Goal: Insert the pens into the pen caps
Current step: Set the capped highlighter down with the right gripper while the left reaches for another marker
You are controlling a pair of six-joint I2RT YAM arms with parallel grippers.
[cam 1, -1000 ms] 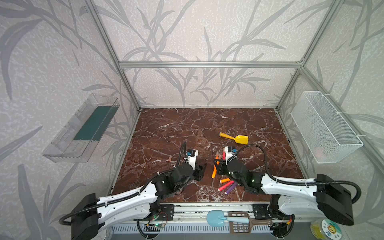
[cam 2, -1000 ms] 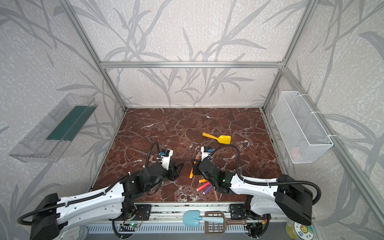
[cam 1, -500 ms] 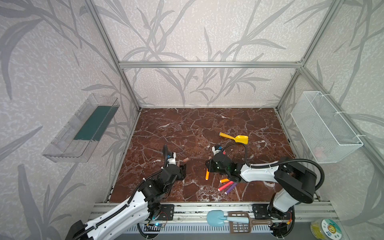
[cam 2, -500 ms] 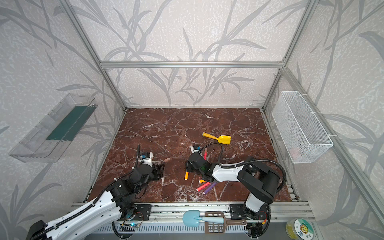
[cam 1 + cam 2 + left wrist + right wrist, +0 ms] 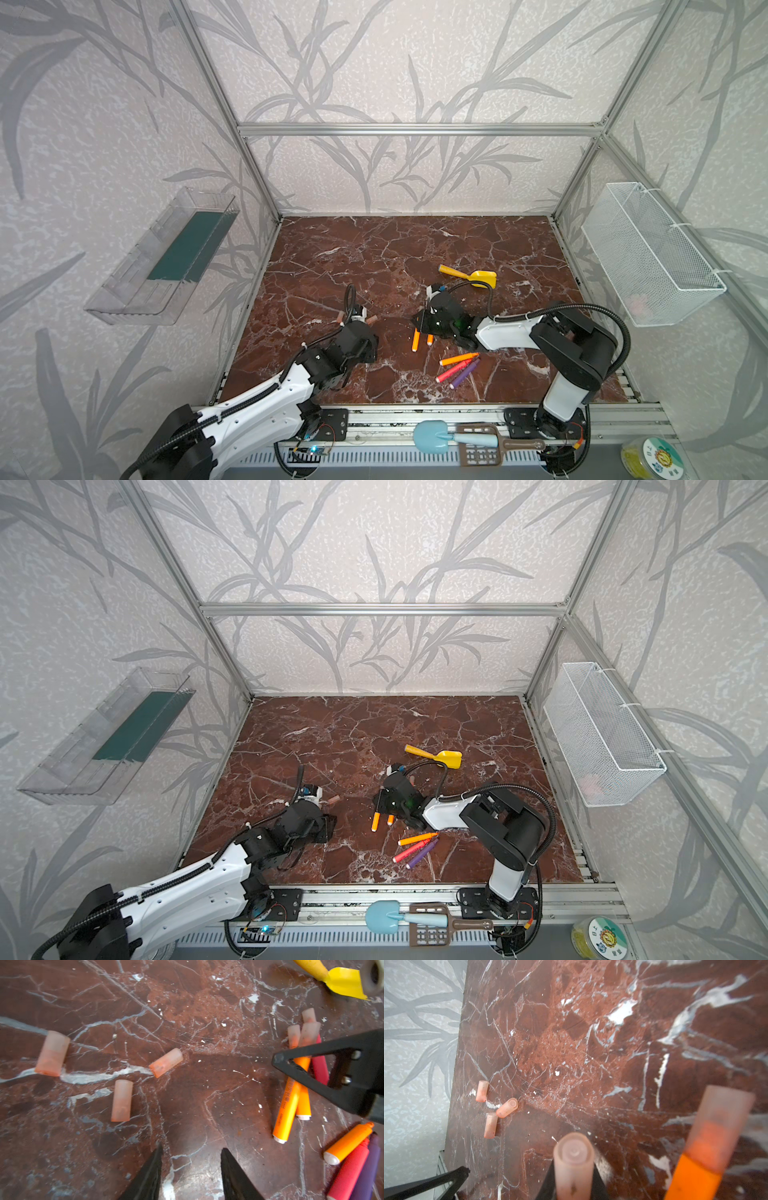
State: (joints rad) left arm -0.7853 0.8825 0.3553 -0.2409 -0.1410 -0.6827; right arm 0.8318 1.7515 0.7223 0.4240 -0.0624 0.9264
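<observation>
Left pincer (image 5: 191, 1147), parted and empty, faces three loose pen caps (image 5: 166, 1062) on the tabletop (image 5: 207, 1105), nearest cap (image 5: 122, 1100) lengthwise along its reach; right pincer (image 5: 280, 1059), clenched on a capped pen (image 5: 573, 1167), is farther.

The left arm (image 5: 266, 415) and right arm (image 5: 507, 332) match: glossy white link shells between bulky matte-black joint housings; a black ribbed cable (image 5: 598, 308) runs along each; a small green light (image 5: 457, 322) glows on the right wrist; the left hand (image 5: 190, 1174) is black, with two tapered, pointed fingers (image 5: 149, 1176); the right hand (image 5: 573, 1178), black too, has an open triangular finger frame (image 5: 324, 1088) with two silver screws (image 5: 356, 1054); black base plates (image 5: 519, 417) at the counter's (image 5: 374, 249) 6 o'clock edge carry thin red wires (image 5: 577, 442).
</observation>
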